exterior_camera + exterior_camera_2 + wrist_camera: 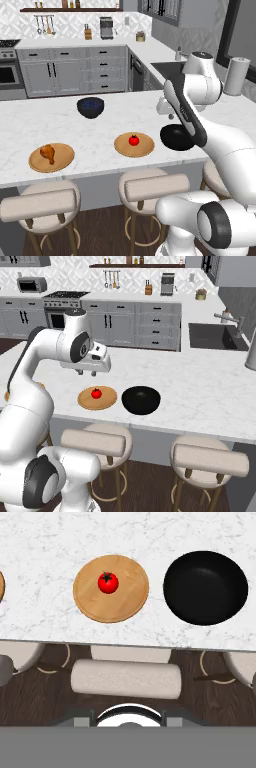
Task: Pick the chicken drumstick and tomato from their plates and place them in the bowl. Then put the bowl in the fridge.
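The golden-brown chicken drumstick (47, 152) lies on the left wooden plate (60, 161). The red tomato (133, 140) (108, 582) sits on the second plate (142, 149) (125, 604). Just to the right of that plate stands the shallow black bowl (141, 400) (205, 587), with nothing in it and partly behind my arm in the left base view. My gripper (86, 374) hangs open and holds nothing. It is above the counter, just above and left of the tomato plate in the right base view. The fridge is out of view.
A smaller dark bowl with a bluish inside (90, 107) stands farther back on the marble island (100, 130). Padded stools (40, 202) (125, 679) line the near edge. A sink (215, 336) and a paper towel roll (236, 75) are to the right.
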